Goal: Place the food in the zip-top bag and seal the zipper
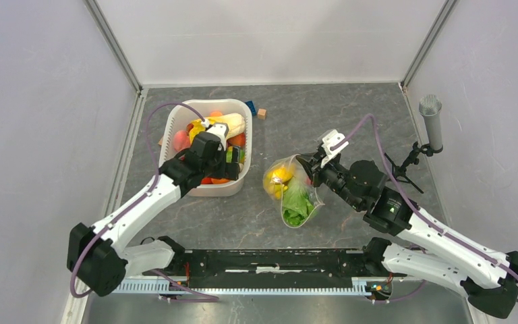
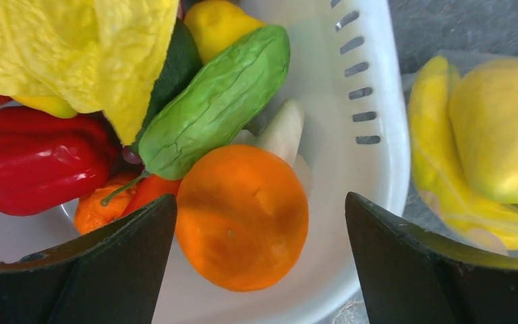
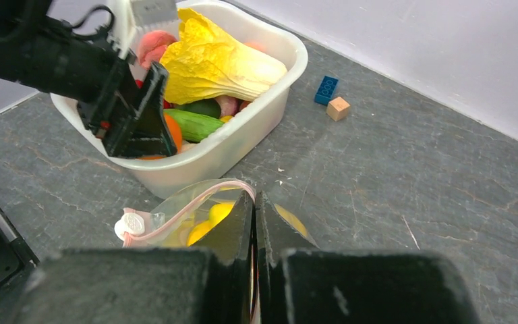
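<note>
The white tub [image 1: 168, 131] holds the food: a napa cabbage [image 3: 216, 64], a red pepper [image 2: 34, 158], a green vegetable [image 2: 216, 101] and an orange fruit [image 2: 243, 223]. My left gripper [image 2: 260, 196] is open low inside the tub, with the orange between its fingers, close to the left one. The clear zip-top bag [image 1: 298, 202] lies right of the tub, with yellow fruit [image 2: 492, 135] and a green leafy piece [image 1: 297, 206] inside. My right gripper [image 3: 253, 199] is shut on the bag's pink zipper [image 3: 189, 202] and holds the mouth open. The white slider [image 3: 130, 225] sits at the zipper's end.
A blue block [image 3: 326, 89] and a wooden block [image 3: 338, 108] lie right of the tub, near the back wall. A grey microphone [image 1: 432, 121] on a stand is at the right edge. The tub's slotted wall [image 2: 371, 175] stands between my left gripper and the bag.
</note>
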Controlling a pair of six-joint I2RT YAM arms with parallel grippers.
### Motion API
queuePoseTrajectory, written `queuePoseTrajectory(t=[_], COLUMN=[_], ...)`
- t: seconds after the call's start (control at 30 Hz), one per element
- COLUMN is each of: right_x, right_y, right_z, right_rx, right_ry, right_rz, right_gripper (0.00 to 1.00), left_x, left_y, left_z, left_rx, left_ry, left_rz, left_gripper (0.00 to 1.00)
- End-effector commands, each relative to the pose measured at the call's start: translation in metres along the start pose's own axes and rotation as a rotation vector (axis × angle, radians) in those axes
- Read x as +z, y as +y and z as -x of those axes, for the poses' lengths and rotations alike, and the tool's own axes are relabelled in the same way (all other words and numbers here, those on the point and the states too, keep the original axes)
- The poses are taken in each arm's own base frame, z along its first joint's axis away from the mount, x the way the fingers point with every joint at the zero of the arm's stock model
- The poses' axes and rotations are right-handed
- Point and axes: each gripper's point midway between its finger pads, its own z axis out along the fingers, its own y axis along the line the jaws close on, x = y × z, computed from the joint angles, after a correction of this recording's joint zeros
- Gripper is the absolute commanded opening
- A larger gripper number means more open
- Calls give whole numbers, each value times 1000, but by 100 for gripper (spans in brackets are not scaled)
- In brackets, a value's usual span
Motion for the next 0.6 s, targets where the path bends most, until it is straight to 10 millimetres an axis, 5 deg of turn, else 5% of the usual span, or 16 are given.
queuePoseTrajectory(t=[0.0,0.23,0.57], right_x=[1,4,6], right_y=[2,4,3], right_z=[32,31,30], right_rx=[40,46,62], right_ry=[-93,-85,-87], right_rz=[11,14,-1], right_gripper=[4,4,4], left_x=[15,20,10], left_y=[-6,4,8], left_z=[-6,-21,-12], left_rx=[-17,17,33], left_ry=[34,84,45], left_rz=[-25,21,35], left_gripper=[100,98,48])
